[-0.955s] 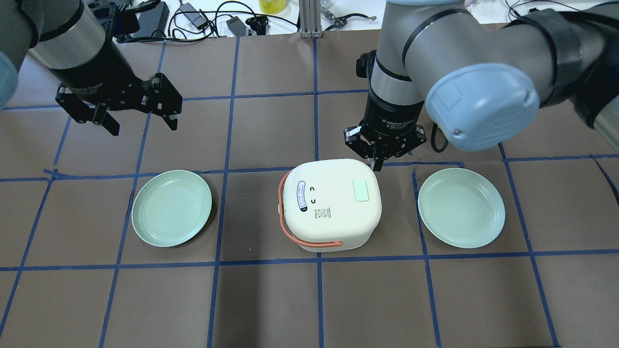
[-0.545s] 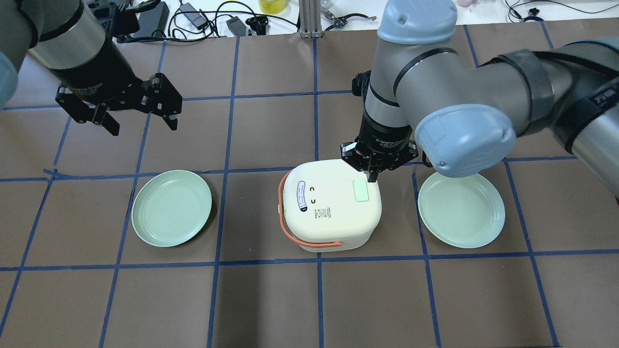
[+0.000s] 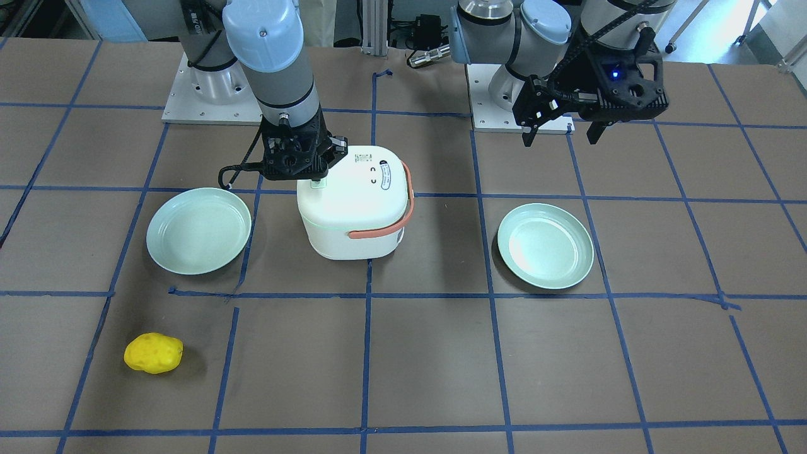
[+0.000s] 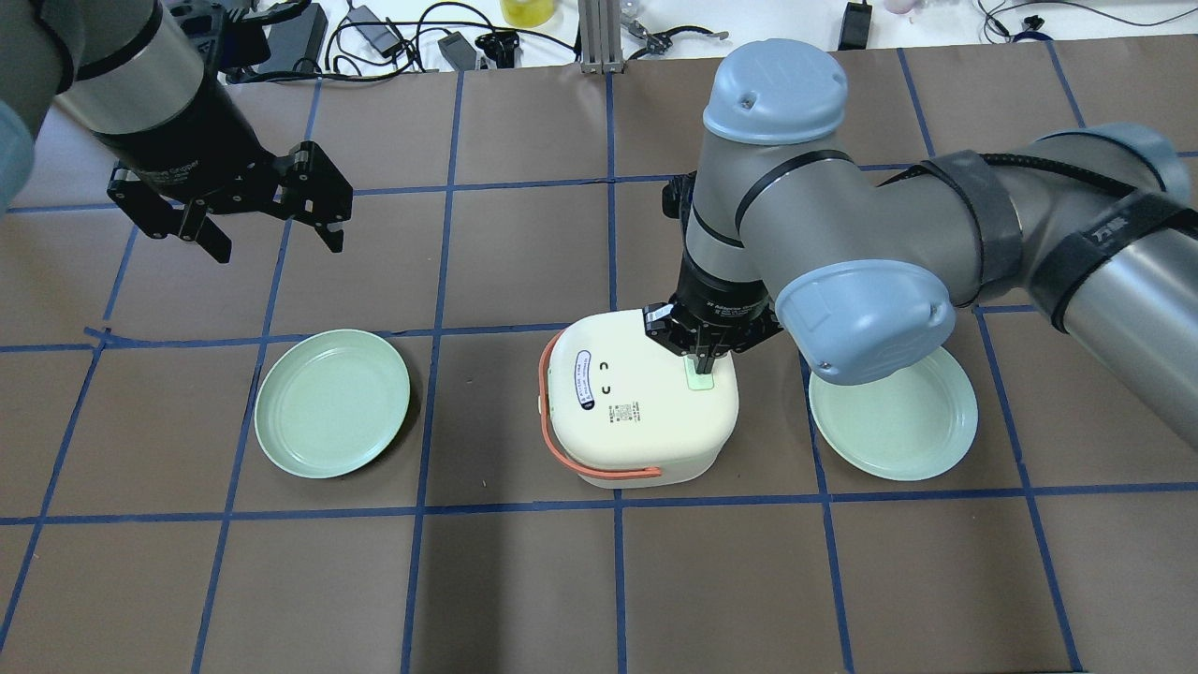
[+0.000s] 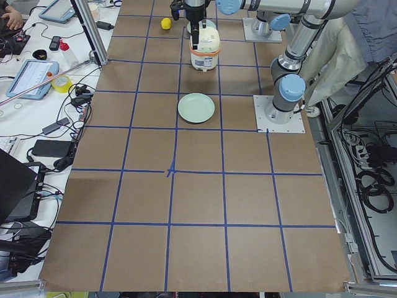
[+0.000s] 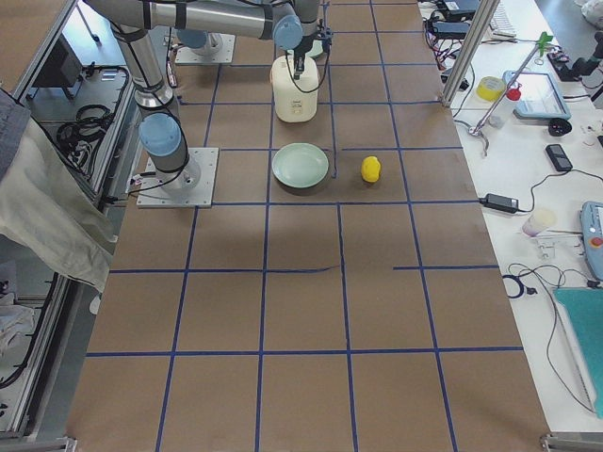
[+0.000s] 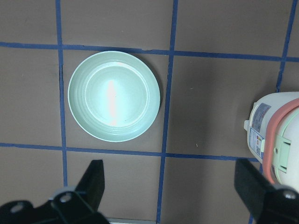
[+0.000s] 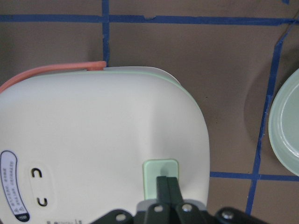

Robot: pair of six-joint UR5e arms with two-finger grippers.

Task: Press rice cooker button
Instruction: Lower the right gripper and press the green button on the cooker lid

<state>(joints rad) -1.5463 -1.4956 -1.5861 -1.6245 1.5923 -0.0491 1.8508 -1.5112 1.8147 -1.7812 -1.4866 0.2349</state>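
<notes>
1. Look first at the right gripper (image 8: 167,181). Its two fingers are pressed together into a single narrow tip and hold nothing.
2. That tip points straight down onto the pale green button (image 8: 153,169). In the right wrist view it covers the button's lower middle. You cannot tell whether it is pressing the button or only touching it.
3. You will find the button on the flat lid of the white rice cooker (image 4: 636,412), near the lid edge on the robot's right. From overhead, the right gripper (image 4: 700,360) stands over the button (image 4: 699,381).
4. The rice cooker (image 3: 353,214) stands upright near the middle of the table (image 4: 524,580). Its orange handle (image 4: 560,447) is folded down around the side on the robot's left.
5. A green plate on the robot's right (image 4: 894,417) lies just beside the cooker and is partly hidden under the right arm's elbow. It does not touch the cooker.
6. A second green plate on the robot's left (image 4: 332,402) lies farther from the cooker and holds nothing.
7. The left gripper (image 4: 278,245) hangs in the air with its fingers spread wide and holds nothing. It is beyond that left plate and well apart from the cooker.
8. In the front-facing view, a lumpy yellow object (image 3: 153,353) lies alone on the operators' side of the table, on the robot's right.
</notes>
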